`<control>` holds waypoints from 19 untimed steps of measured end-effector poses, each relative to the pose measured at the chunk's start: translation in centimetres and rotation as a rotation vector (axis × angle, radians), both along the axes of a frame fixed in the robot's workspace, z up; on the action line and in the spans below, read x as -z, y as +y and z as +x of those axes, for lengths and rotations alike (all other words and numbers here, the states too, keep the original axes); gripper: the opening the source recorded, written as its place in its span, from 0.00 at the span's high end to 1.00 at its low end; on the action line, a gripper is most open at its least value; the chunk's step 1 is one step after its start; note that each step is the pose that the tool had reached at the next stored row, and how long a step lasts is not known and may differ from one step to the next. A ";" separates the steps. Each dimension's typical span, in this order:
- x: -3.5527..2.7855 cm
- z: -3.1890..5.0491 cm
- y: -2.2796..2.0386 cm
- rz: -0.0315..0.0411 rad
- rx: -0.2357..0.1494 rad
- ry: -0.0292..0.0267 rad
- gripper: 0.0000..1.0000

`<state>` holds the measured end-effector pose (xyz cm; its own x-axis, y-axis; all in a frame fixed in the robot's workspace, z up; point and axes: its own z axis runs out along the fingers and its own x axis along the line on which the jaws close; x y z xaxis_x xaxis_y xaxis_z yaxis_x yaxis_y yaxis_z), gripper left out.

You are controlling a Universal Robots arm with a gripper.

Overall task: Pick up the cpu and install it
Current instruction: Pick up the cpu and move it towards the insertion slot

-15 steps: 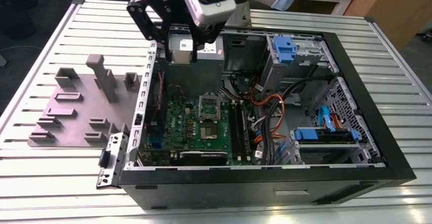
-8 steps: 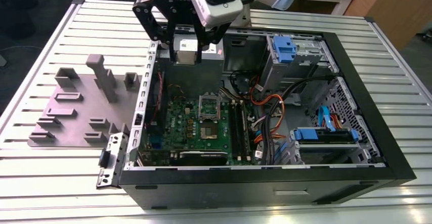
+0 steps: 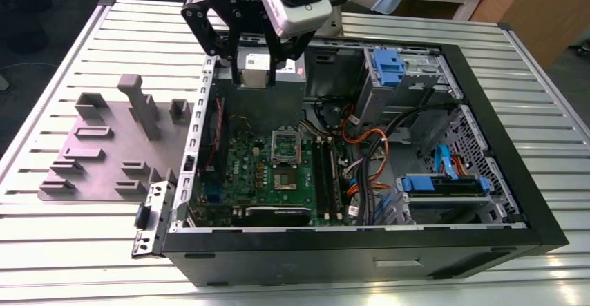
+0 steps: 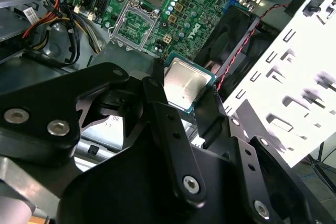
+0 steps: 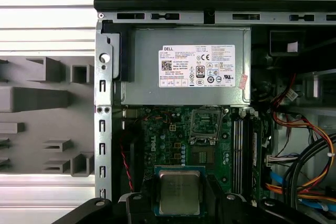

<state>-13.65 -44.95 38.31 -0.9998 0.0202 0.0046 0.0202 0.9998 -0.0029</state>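
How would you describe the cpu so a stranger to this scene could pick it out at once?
Find the open case on the table, then the gripper over it. Held in the gripper is the cpu: a small flat square with a silvery top, unlike the rectangular socket frame fixed on the green motherboard below.

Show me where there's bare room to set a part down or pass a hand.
Free: bare slatted table between the grey fixture plate and the near edge, and along the case on the exterior view's right. Crowded: cables beside the motherboard, and the spot where the hand grips the cpu.
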 end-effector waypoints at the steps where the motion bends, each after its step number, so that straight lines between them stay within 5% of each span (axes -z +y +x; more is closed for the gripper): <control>1: 0.00 0.01 0.00 0.0001 0.000 -0.0001 0.53; 11: 0.03 1.74 0.00 0.0001 0.000 0.0000 0.53; 19: 0.11 4.19 0.00 0.0000 0.000 0.0000 0.53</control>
<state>-9.46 -44.95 38.20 -0.9998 0.0202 0.0047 0.0201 0.9998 -0.0029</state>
